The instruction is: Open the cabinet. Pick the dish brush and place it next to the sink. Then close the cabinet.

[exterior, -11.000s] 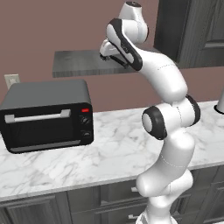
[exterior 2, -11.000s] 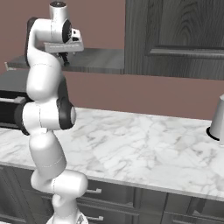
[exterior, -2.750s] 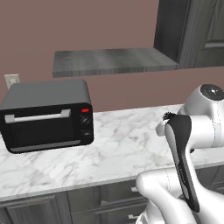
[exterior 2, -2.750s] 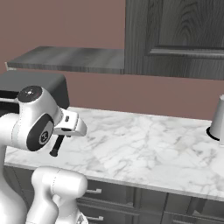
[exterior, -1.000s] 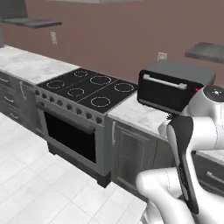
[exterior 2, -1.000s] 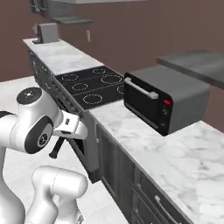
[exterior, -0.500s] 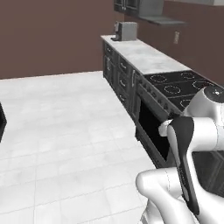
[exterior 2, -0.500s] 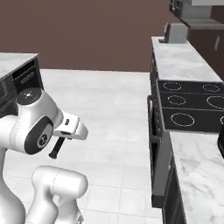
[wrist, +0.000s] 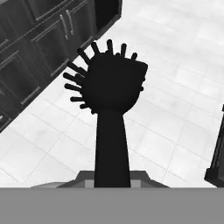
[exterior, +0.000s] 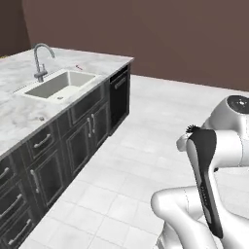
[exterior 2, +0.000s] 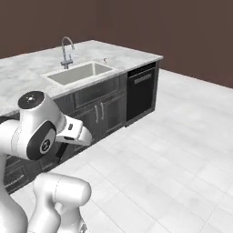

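Observation:
My gripper (wrist: 111, 177) is shut on the thin handle of the black dish brush (wrist: 111, 87), whose round bristly head points away from the hand over the white floor tiles. In the left base view the brush's bristles (exterior: 193, 129) peek out beside the folded arm. The white sink (exterior: 61, 82) (exterior 2: 82, 73) with its silver gooseneck faucet (exterior: 41, 58) (exterior 2: 67, 48) sits in a marble counter (exterior: 19, 114), well ahead and to the left of the arm. The cabinet is out of view.
Dark under-counter doors and drawers (exterior: 73, 141) with silver handles run below the counter, with a black dishwasher front (exterior: 119, 99) (exterior 2: 142, 91) at its end. A small object (exterior: 79, 67) lies on the counter behind the sink. Open tiled floor (exterior 2: 173, 154) spreads to the right.
The whole scene has swung as the base moved: the stove counter is gone and the sink counter is ahead. The arm stays folded with the brush still in the grip.

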